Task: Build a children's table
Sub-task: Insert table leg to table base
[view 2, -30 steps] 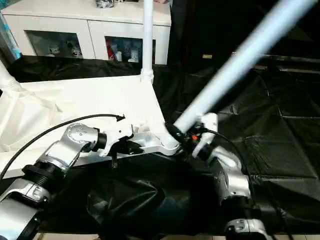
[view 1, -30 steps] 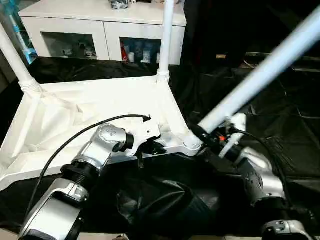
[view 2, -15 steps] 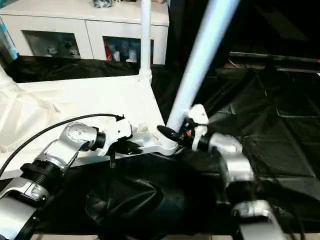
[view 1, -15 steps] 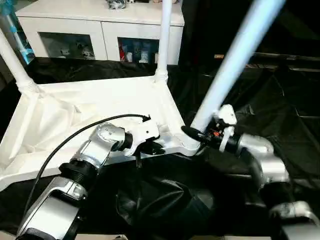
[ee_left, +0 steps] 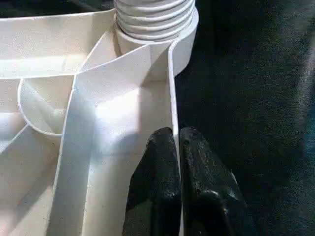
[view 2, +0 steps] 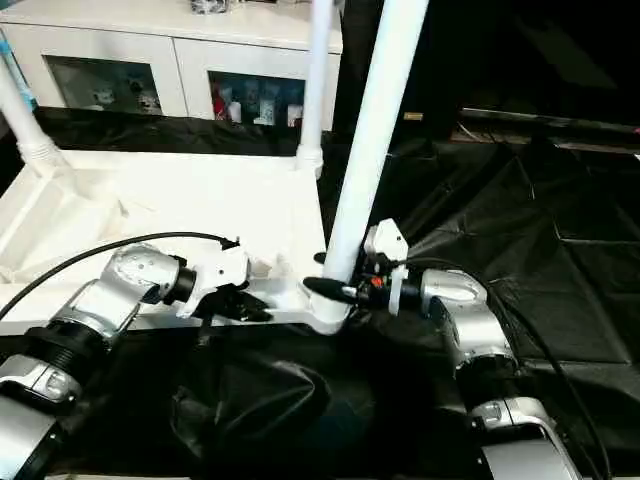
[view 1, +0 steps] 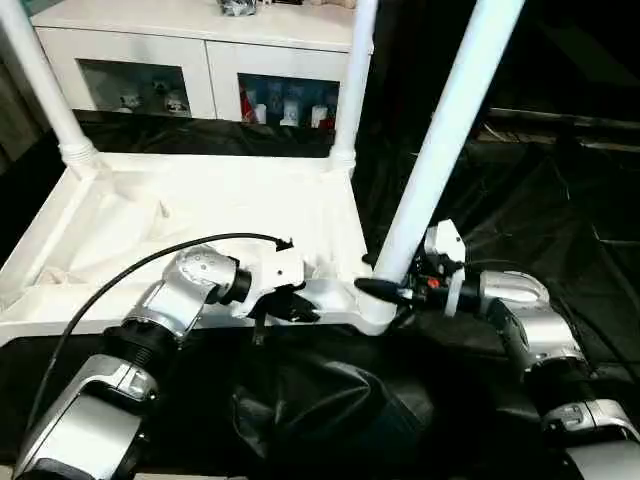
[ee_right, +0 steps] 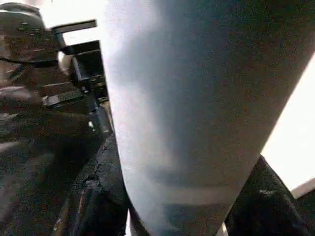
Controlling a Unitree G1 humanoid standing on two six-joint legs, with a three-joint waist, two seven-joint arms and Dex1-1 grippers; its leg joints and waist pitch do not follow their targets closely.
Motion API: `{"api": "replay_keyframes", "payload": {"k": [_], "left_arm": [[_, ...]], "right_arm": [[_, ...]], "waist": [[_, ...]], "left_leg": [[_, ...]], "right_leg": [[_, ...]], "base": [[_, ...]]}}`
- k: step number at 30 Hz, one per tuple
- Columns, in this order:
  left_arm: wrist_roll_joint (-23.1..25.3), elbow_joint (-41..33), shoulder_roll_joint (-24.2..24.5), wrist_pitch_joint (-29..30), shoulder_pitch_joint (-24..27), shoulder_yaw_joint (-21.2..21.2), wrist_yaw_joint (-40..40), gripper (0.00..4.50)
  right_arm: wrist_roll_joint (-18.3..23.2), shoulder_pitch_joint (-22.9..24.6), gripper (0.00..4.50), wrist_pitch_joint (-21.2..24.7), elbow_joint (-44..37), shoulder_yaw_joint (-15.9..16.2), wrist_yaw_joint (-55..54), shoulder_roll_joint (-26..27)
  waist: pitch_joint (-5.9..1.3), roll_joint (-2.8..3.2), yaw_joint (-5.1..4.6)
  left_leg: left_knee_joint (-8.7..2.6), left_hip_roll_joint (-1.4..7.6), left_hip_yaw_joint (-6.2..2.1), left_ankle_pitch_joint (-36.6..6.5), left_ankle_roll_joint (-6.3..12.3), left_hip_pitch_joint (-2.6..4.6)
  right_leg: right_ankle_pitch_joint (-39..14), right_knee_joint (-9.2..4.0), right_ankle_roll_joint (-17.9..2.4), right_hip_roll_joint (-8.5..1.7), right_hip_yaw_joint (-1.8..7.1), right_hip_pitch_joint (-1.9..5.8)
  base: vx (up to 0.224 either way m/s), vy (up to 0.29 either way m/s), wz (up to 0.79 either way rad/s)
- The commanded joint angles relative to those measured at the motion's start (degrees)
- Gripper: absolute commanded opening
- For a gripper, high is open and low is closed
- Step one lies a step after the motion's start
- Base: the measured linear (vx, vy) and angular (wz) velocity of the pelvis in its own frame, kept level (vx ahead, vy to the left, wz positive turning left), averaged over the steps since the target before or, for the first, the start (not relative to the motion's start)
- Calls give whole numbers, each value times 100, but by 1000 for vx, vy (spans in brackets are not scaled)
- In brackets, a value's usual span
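Tabletop: I see the white plastic rectangular tabletop (view 1: 200, 215) lying upside down on the black cloth (view 1: 560, 200), ribbed underside up.
Cabinet: white glass-door cabinet (view 1: 200, 60) behind it.
Legs: two white tapered tube legs (view 1: 345, 90) (view 1: 40, 85) stand in the far corner sockets; a third one (view 1: 440, 140) stands in the near right socket.
Right gripper (view 1: 385, 291): my fingers closed around the third leg's base.
Left gripper (ee_left: 176, 162): fingers pinched shut on the tabletop's near rim wall.
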Motion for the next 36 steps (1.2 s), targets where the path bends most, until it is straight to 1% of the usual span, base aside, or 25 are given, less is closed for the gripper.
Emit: {"api": "replay_keyframes", "payload": {"k": [1, 3, 4, 7, 11, 12, 13, 14, 15, 16, 18, 20, 22, 25, 26, 27, 28, 29, 30, 31, 32, 33, 34, 35, 36], "left_arm": [[-97, -185, -29, -72, -10, -269, -607, 0], [-113, -188, -19, -54, -19, -276, -677, 0], [-116, -187, -16, -51, -20, -279, -701, 0], [-105, -141, -37, -62, -37, -250, -647, 0], [-116, -99, -116, 42, -86, -122, -378, 0], [-113, -79, -141, 77, -110, -77, -284, 0], [-52, 24, -212, 237, -209, 41, 102, 0], [-36, 49, -228, 275, -233, 66, 194, 0], [16, 140, -292, 457, -329, 172, 549, 0], [23, 182, -337, 573, -384, 240, 744, 0], [23, 182, -337, 573, -384, 240, 744, 0], [23, 182, -337, 573, -384, 240, 744, 0], [23, 182, -337, 573, -384, 240, 744, 0], [21, 194, -360, 640, -408, 272, 820, 0], [72, 435, -690, 1059, -690, 454, 1622, 0], [102, 557, -853, 1246, -827, 533, 2007, 0], [119, 647, -978, 1336, -931, 577, 2244, 0], [125, 679, -1022, 1357, -968, 589, 2318, 0], [121, 675, -1024, 1311, -973, 577, 2272, 0], [92, 593, -971, 1194, -925, 522, 2058, 0], [86, 576, -958, 1176, -915, 511, 2013, 0], [50, 482, -880, 1030, -849, 453, 1765, 0], [50, 482, -880, 1030, -849, 453, 1765, 0], [25, 364, -773, 893, -759, 395, 1484, 0], [23, 323, -741, 849, -728, 380, 1395, 0]], "right_arm": [[-278, 383, 191, 187, 340, 368, 74, -86], [-272, 447, 191, 207, 266, 388, 157, -98], [-277, 474, 191, 200, 239, 398, 184, -104], [-300, 533, 191, 191, 183, 383, 134, -80], [-267, 500, 191, 358, 221, 217, -264, 34], [-254, 495, 191, 415, 211, 182, -359, 64], [-274, 474, 191, 449, 227, 69, -757, 172], [-282, 469, 191, 448, 232, 44, -850, 198], [-325, 454, 191, 425, 246, -62, -1261, 304], [-400, 424, 191, 432, 289, -113, -1596, 359], [-400, 424, 191, 432, 289, -113, -1596, 359], [-400, 424, 191, 432, 289, -113, -1596, 359], [-400, 424, 191, 432, 289, -113, -1596, 359], [-414, 413, 191, 455, 299, -139, -1728, 389], [-352, 325, 191, 399, 446, -412, -2622, 768], [-309, 285, 191, 359, 518, -542, -3021, 955], [-270, 259, 191, 339, 555, -633, -3293, 1098], [-259, 249, 191, 334, 565, -662, -3388, 1149], [-257, 249, 191, 352, 550, -664, -3396, 1160], [-233, 263, 191, 414, 481, -650, -3267, 1101], [-224, 265, 191, 431, 466, -647, -3230, 1085], [-180, 275, 191, 509, 389, -616, -3020, 977], [-180, 275, 191, 509, 389, -616, -3020, 977], [-114, 291, 191, 613, 285, -558, -2632, 806], [-98, 300, 191, 654, 244, -537, -2495, 749]], "waist": [[-226, 114, 40], [-223, 119, 44], [-212, 125, 52], [-214, 130, 68], [-212, 109, 84], [-202, 110, 85], [-197, 77, 88], [-189, 90, 84], [-173, 91, 69], [-166, 82, 63], [-153, 81, 53], [-150, 86, 60], [-154, 86, 61], [-161, 89, 60], [-147, 102, 40], [-158, 115, 39], [-165, 123, 40], [-163, 103, 42], [-169, 126, 64], [-166, 113, 64], [-190, 127, 78], [-192, 125, 70], [-199, 145, 78], [-216, 118, 78], [-235, 118, 88]], "left_leg": [[-472, 513, -174, -1175, 246, 120], [-480, 519, -170, -1250, 203, 120], [-495, 526, -165, -1371, 125, 131], [-507, 526, -166, -1446, 22, 144], [-503, 518, -158, -1345, 27, 141], [-509, 517, -159, -1409, 12, 140], [-515, 521, -156, -1496, -8, 153], [-522, 522, -158, -1532, -39, 150], [-547, 515, -181, -1740, -173, 178], [-555, 514, -196, -1844, -206, 176], [-567, 500, -216, -1972, -272, 166], [-571, 511, -226, -1983, -261, 161], [-574, 513, -222, -1939, -224, 162], [-571, 511, -210, -1808, -181, 151], [-581, 507, -186, -1764, -216, 151], [-584, 518, -199, -1790, -292, 167], [-578, 501, -210, -1869, -368, 194], [-578, 495, -211, -1871, -370, 181], [-565, 484, -215, -1759, -316, 157], [-561, 488, -207, -1639, -223, 128], [-540, 484, -196, -1402, -120, 115], [-533, 482, -190, -1278, -76, 102], [-524, 479, -192, -1162, -28, 99], [-486, 467, -171, -948, 94, 101], [-449, 455, -168, -665, 251, 69]], "right_leg": [[207, -342, -1769, -492, 254, 141], [129, -347, -1767, -492, 254, 138], [-46, -364, -1747, -493, 258, 124], [-140, -372, -1712, -493, 265, 116], [-58, -368, -1696, -499, 271, 117], [-189, -386, -1675, -506, 277, 107], [-353, -404, -1653, -507, 280, 100], [-436, -401, -1638, -512, 289, 90], [-893, -455, -1547, -534, 300, 56], [-1113, -477, -1485, -542, 298, 56], [-1633, -532, -1283, -554, 305, 47], [-1808, -567, -1150, -566, 317, 34], [-1653, -561, -1126, -547, 320, 22], [-1357, -533, -1186, -534, 315, 32], [-1202, -513, -1244, -519, 324, 5], [-1195, -496, -1287, -534, 323, -2], [-1355, -518, -1285, -542, 310, -11], [-1429, -533, -1260, -551, 307, 6], [-1399, -534, -1210, -554, 312, 31], [-1213, -532, -1204, -549, 314, 51], [-828, -493, -1239, -538, 309, 78], [-607, -472, -1271, -529, 307, 89], [-395, -451, -1304, -522, 298, 102], [30, -414, -1379, -504, 290, 122], [499, -356, -1460, -510, 285, 160]], "base": [[0, 0, 0], [0, 0, 0], [0, 0, 0], [0, 0, 0], [0, 0, 0], [0, 0, 0], [0, 0, 0], [0, 0, 0], [0, 0, 0], [0, 0, 0], [0, 0, 0], [0, 0, 0], [0, 0, 0], [0, 0, 0], [0, 0, 0], [0, 0, 0], [0, 0, 0], [0, 0, 0], [0, 0, 0], [0, 0, 0], [0, 0, 0], [0, 0, 0], [0, 0, 0], [0, 0, 0], [0, 0, 0]]}}
